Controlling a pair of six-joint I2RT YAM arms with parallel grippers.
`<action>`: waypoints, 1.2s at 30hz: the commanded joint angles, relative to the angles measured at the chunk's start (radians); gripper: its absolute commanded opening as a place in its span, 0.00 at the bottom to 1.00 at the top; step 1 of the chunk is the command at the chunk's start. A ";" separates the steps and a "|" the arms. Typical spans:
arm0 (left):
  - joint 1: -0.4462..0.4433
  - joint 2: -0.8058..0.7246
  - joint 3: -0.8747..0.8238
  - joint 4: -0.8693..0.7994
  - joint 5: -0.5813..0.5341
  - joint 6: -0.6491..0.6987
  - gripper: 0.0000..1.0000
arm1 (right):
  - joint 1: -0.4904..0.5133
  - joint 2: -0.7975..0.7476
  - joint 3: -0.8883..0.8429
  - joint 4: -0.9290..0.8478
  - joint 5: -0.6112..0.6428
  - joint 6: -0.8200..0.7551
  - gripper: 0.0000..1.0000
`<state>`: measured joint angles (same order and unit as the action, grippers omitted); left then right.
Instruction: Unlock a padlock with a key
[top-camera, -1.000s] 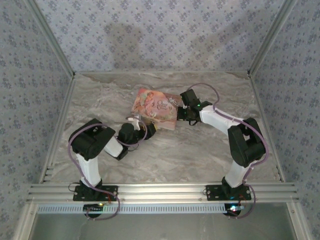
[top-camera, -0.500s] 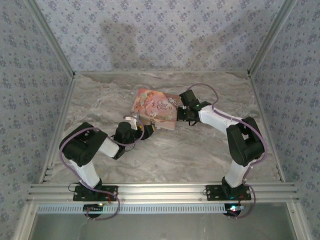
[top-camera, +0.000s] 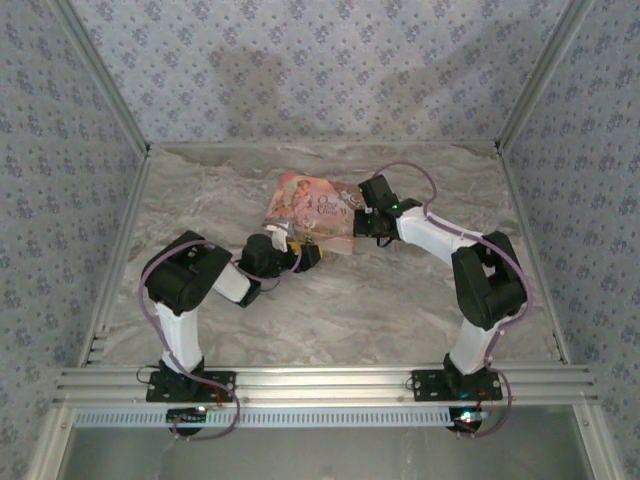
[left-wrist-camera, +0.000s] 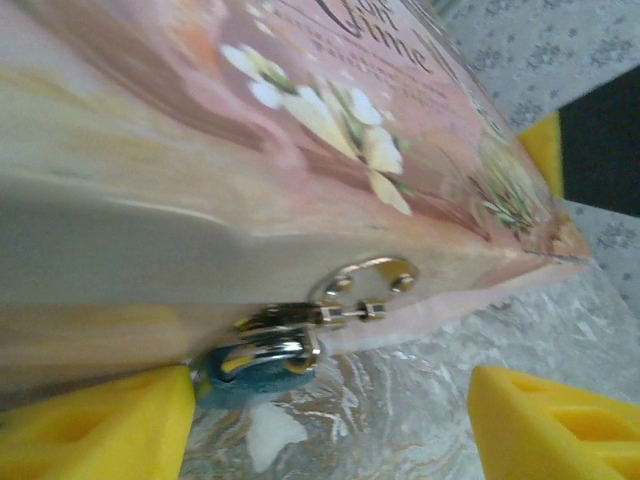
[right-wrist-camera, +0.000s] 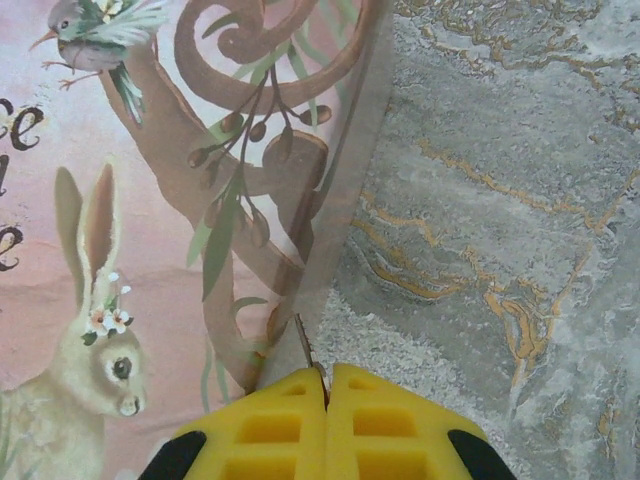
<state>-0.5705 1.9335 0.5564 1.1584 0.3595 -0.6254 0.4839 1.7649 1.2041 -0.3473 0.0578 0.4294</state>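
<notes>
Top external view: a pink box (top-camera: 312, 212) printed with flowers lies flat on the marble table (top-camera: 400, 300), and both arms reach in to it. The left gripper (top-camera: 306, 256) sits at the box's near edge, and the right gripper (top-camera: 358, 222) at the box's right edge.

On the left wrist camera, the box's side wall carries a silver hasp (left-wrist-camera: 368, 288). The padlock (left-wrist-camera: 258, 360) hangs from the hasp at the bottom edge of the box, low against the table and rather blurred. The left gripper's yellow fingers (left-wrist-camera: 95, 425) stand wide apart, one on each side of the padlock. The nearer one is just beside it; I cannot tell whether it touches.

On the right wrist camera, the right gripper's fingers are pressed together on the key (right-wrist-camera: 303, 342). Its thin metal tip pokes out between them, right at the edge of the box, to the right of the lid's rabbit. I cannot tell whether it touches the box.
</notes>
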 joint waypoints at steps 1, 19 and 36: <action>-0.008 0.025 0.026 0.064 0.102 -0.006 0.70 | -0.002 0.024 0.032 -0.007 0.012 -0.014 0.00; -0.023 0.064 0.008 0.100 -0.124 -0.043 0.77 | 0.003 0.012 0.014 -0.001 0.016 -0.006 0.00; 0.000 0.026 -0.033 0.231 0.063 -0.072 0.70 | 0.005 0.010 -0.003 0.013 0.017 0.005 0.00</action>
<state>-0.5739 1.9820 0.5087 1.3476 0.3809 -0.7006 0.4831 1.7729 1.2083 -0.3386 0.0635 0.4297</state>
